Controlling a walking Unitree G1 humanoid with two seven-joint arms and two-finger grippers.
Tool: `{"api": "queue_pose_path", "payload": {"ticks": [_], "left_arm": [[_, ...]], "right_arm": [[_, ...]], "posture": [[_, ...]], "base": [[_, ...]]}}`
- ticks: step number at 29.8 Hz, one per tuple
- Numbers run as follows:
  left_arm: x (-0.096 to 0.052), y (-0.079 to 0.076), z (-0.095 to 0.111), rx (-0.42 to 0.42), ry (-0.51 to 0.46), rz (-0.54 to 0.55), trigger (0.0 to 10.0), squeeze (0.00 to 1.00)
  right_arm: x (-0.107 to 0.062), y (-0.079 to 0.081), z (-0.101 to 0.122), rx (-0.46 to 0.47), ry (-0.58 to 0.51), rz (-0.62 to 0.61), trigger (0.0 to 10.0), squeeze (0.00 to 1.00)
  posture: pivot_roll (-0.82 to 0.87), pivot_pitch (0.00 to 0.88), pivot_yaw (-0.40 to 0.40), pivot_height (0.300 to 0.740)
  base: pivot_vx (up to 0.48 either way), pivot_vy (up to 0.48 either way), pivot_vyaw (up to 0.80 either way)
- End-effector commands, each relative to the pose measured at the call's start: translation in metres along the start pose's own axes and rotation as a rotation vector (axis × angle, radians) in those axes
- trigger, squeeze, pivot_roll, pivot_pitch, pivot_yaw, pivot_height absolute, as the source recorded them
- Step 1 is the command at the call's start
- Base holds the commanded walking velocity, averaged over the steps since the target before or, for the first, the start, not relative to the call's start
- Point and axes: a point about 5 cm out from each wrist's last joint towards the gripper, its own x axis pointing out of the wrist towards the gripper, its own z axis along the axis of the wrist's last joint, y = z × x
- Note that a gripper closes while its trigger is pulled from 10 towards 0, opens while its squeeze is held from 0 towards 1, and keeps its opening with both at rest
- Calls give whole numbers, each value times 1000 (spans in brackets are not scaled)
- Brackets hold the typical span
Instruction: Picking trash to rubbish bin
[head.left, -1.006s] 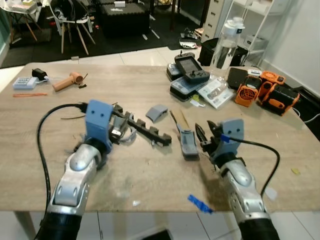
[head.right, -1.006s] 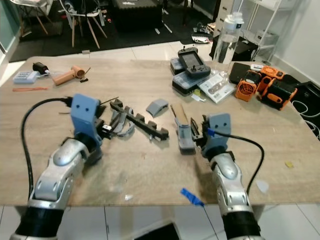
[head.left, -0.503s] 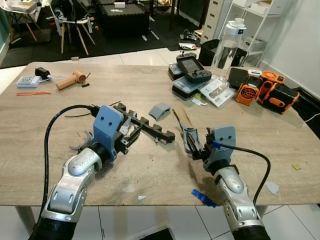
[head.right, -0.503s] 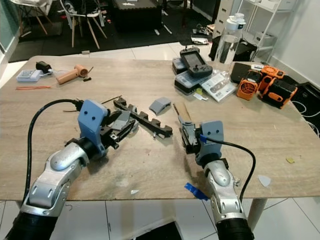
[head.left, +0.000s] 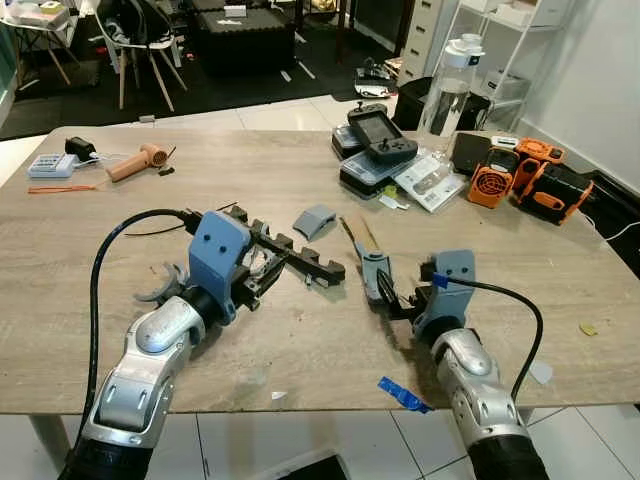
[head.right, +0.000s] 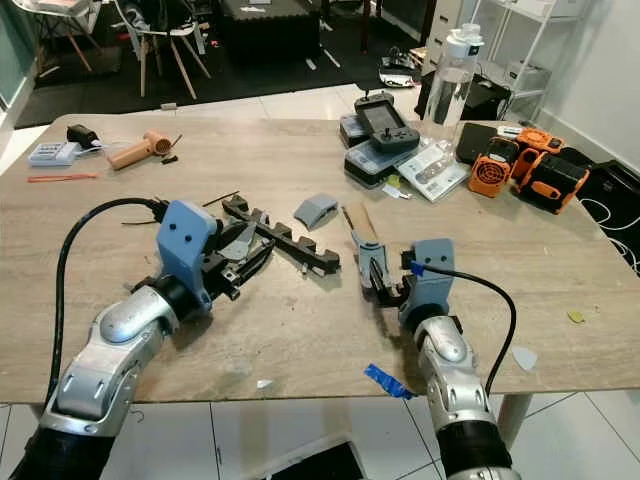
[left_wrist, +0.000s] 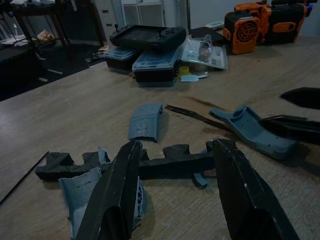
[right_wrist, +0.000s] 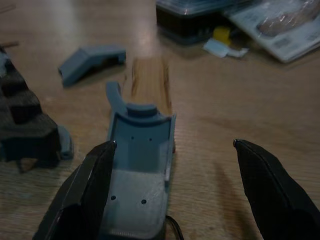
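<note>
The left arm sits further right and the right arm lower over the wooden table (head.left: 300, 190) than a second ago, each gripper now lined up on its own scrap

Head views: right gripper (head.left: 392, 292) hangs spread and empty at the near end of the grey plastic channel piece (head.left: 374, 268), whose long axis runs straight away from it; left gripper (head.left: 258, 280) lies open over the black notched bar (head.left: 296, 256), which slants nearer toward the robot's right. Left wrist view: left fingers (left_wrist: 116, 187) straddle that bar crosswise, a pale grey ribbed scrap (left_wrist: 82, 192) under one finger. Right wrist view: right fingers (right_wrist: 87, 187) stand wide, the channel piece between them but tight against one finger, so the right arm looks nearer a clean grasp
</note>
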Motion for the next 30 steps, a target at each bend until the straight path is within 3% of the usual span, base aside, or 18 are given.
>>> {"api": "queue_pose_path", "payload": {"ticks": [1, 2, 6, 10, 14, 17, 24, 30], "left_arm": [[-3, -3, -2, -5, 13, -24, 10000, 0], [-2, -4, -2, -4, 12, -35, 10000, 0], [-2, -5, -1, -4, 12, -51, 10000, 0], [-4, -12, 2, -14, 1, -133, 10000, 0], [-8, -29, 10, -53, -36, -307, 10000, 0], [-9, -36, 12, -55, -43, -361, 10000, 0], [-12, -44, 11, -44, -17, -436, 10000, 0], [-13, -44, 10, -43, -12, -432, 10000, 0]], "right_arm": [[0, -2, -8, 5, 58, 2, 10000, 0], [2, -2, -13, 0, 108, 7, 10000, 0], [4, -4, -17, 4, 158, -4, 10000, 0], [8, -6, -20, 52, 196, -23, 10000, 0], [12, -7, -18, 40, 226, -15, 10000, 0], [13, -8, -18, 43, 243, -14, 10000, 0], [14, -7, -24, 67, 305, 4, 10000, 0], [12, -6, -29, 89, 364, 12, 10000, 0]], "posture": [[27, 122, 21, 740], [28, 121, 21, 740], [30, 120, 21, 740], [33, 117, 24, 740], [33, 114, 29, 740], [31, 114, 30, 740], [31, 117, 29, 740], [32, 119, 28, 740]], "base": [[0, 0, 0], [0, 0, 0], [0, 0, 0], [0, 0, 0], [0, 0, 0], [0, 0, 0], [0, 0, 0], [0, 0, 0]]}}
